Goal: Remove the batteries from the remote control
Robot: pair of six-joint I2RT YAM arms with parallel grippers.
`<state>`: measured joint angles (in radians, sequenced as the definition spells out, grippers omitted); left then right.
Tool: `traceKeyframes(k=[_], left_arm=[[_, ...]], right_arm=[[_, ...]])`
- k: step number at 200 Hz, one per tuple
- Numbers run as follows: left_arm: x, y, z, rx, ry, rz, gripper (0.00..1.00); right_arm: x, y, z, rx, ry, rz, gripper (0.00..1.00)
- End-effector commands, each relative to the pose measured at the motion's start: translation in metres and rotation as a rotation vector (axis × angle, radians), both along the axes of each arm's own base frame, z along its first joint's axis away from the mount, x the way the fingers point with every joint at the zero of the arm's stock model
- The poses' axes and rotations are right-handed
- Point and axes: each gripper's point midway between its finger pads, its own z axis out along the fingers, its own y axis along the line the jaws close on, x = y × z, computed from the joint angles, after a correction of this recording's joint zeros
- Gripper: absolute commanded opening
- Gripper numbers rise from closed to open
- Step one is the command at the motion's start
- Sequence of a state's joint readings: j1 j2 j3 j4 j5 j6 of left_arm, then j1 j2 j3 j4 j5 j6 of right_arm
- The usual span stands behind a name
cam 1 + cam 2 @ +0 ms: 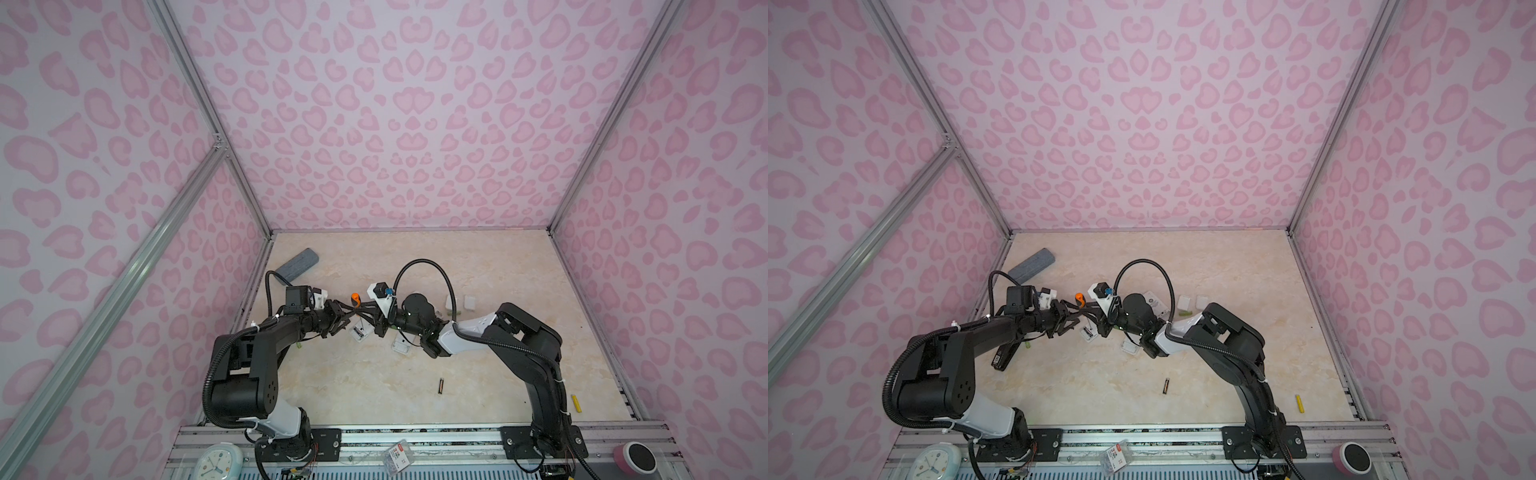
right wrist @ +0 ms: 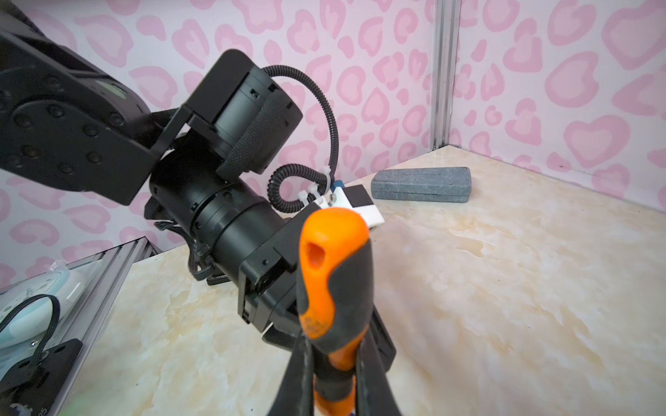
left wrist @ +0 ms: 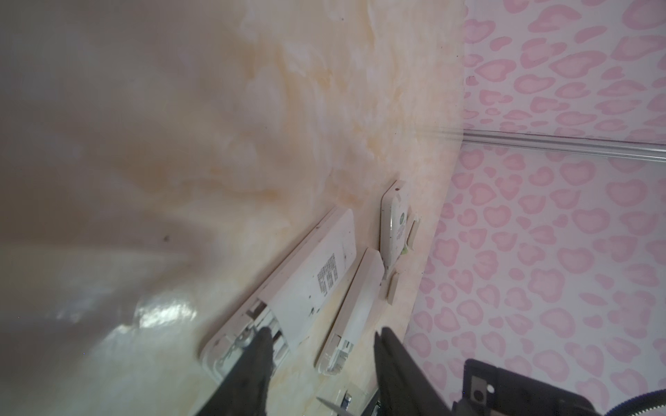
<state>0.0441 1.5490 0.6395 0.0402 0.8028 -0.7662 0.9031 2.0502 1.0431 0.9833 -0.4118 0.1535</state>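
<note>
Looks like a robot lab's test booth — shut in by pink heart-print walls (image 1: pixel 415 124) on aluminium posts (image 1: pixel 198 95), floored with a marble-look tabletop (image 1: pixel 374 386), fitted with a left arm (image 1: pixel 249 374) and a right arm (image 1: pixel 536 357) bolted to a metal rail (image 1: pixel 415 438) along the front — clock (image 1: pixel 218 463) lying by the left base

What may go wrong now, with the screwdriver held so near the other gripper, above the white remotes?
1. The right gripper, shut on the screwdriver, crowds the open left gripper in both top views; tool and fingers may collide.
2. One left fingertip is still in the air, overlapping the open compartment of the wide white remote in the left wrist view; pushing may just slide this remote across the smooth table.
</note>
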Motion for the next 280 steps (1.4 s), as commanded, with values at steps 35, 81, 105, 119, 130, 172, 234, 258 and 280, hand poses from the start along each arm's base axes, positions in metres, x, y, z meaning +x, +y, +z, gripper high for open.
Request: traceKeyframes(k=[35,81,105,119,130,172,234,258,280], left_arm=[[-0.02,0.004,-0.01,0.011,0.036,0.02,0.46],[-0.027,0.009,-0.013,0.018,0.046,0.04,0.45],[-0.033,0.01,-0.017,0.022,0.058,0.045,0.44],[-0.036,0.011,-0.02,0.024,0.065,0.048,0.44],[-0.039,0.011,-0.022,0.026,0.073,0.049,0.44],[-0.047,0.012,-0.031,0.034,0.093,0.052,0.43],[-0.05,0.012,-0.04,0.038,0.117,0.054,0.39],[-0.05,0.012,-0.042,0.039,0.121,0.062,0.37],[-0.051,0.014,-0.044,0.044,0.128,0.072,0.31]], right_arm=[[0.003,0.006,0.002,0.018,-0.036,0.007,0.0],[0.006,0.011,-0.007,0.003,-0.023,0.012,0.0],[0.008,0.013,-0.011,-0.003,-0.017,0.009,0.0],[0.009,0.013,-0.013,-0.006,-0.015,0.009,0.0],[0.009,0.014,-0.015,-0.006,-0.015,0.007,0.0],[0.012,0.014,-0.024,-0.018,-0.012,-0.005,0.0],[0.015,0.013,-0.031,-0.021,-0.013,-0.023,0.0],[0.012,0.013,-0.031,-0.023,-0.016,-0.021,0.0],[0.01,0.014,-0.031,-0.023,-0.016,-0.019,0.0]])
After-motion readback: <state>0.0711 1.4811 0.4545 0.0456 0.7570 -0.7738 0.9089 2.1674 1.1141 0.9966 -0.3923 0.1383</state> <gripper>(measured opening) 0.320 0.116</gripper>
